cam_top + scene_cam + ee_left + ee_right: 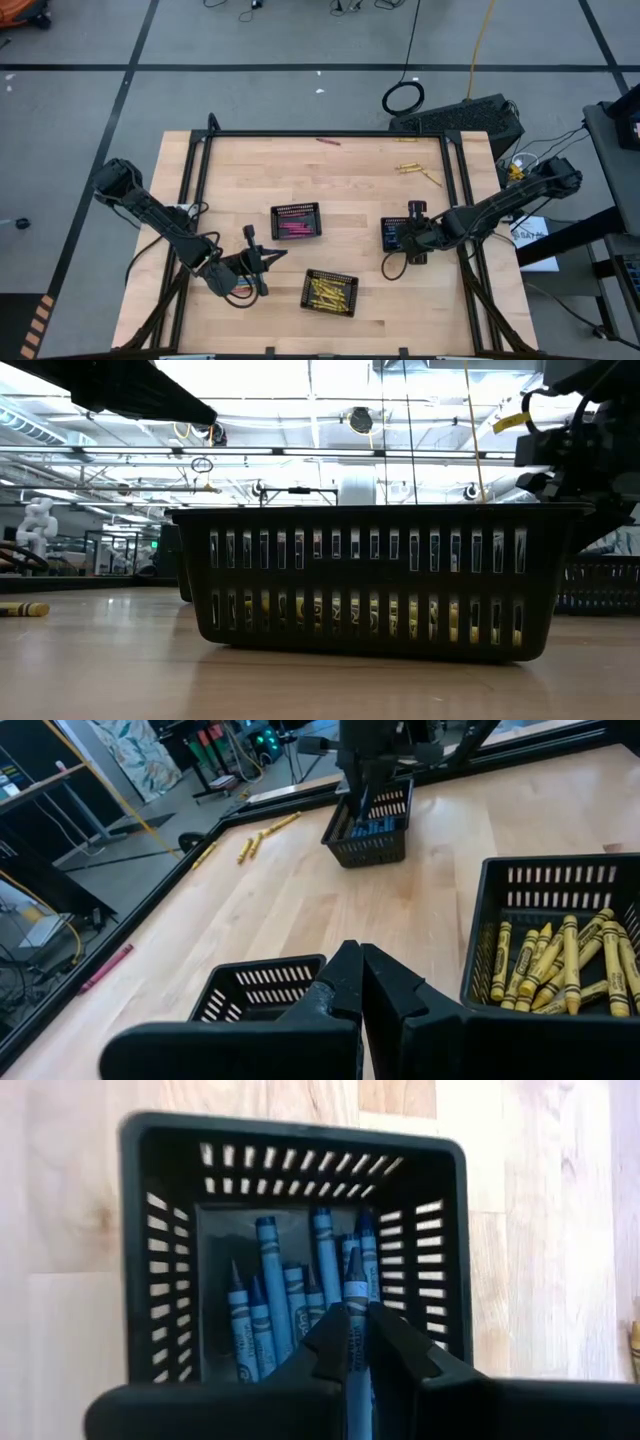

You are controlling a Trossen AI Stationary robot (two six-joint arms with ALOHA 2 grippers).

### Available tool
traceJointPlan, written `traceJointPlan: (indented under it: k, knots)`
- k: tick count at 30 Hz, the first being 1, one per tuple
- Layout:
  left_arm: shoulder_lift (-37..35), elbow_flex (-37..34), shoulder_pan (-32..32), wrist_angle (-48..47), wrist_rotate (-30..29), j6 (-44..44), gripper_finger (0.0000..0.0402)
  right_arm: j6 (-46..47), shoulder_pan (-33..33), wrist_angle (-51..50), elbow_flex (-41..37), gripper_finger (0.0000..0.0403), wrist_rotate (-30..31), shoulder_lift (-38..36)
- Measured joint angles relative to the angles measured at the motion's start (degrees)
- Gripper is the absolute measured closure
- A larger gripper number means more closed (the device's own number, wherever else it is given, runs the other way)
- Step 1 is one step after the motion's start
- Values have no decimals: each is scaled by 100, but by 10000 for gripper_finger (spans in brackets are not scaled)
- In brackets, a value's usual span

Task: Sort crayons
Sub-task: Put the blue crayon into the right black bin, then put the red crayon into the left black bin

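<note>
I am pinching a blue crayon [352, 1342] in my right gripper [358, 1330] over the blue tray [140, 1260], at three o'clock, to drop it among its matches; my left gripper [358, 982] is waiting closed at seven.

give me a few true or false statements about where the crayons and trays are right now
1. The right gripper is above the tray of blue crayons, its jaws closed on a blue crayon. True.
2. The yellow crayons lie in the tray nearest the table's front edge. True.
3. All the yellow crayons are already in a tray. False: a few loose yellow crayons lie on the table near its far right corner.
4. The left gripper holds a pink crayon. False: its jaws are shut on nothing, between the pink tray and the yellow tray.
5. The pink crayons share a tray with the blue ones. False: they fill their own tray left of it.
</note>
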Motion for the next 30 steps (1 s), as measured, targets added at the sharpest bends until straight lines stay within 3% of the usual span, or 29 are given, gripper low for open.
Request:
traceJointPlan:
  k: [14,23,30]
  knots:
    - [0,-2,0,0,13,0,398,110,-66,44,0,344,2,426]
    - [0,-2,0,-2,13,-2,398,245,-66,-55,97,269,3,426]
    - [0,-2,0,-2,13,-2,398,753,-66,-411,836,226,9,426]
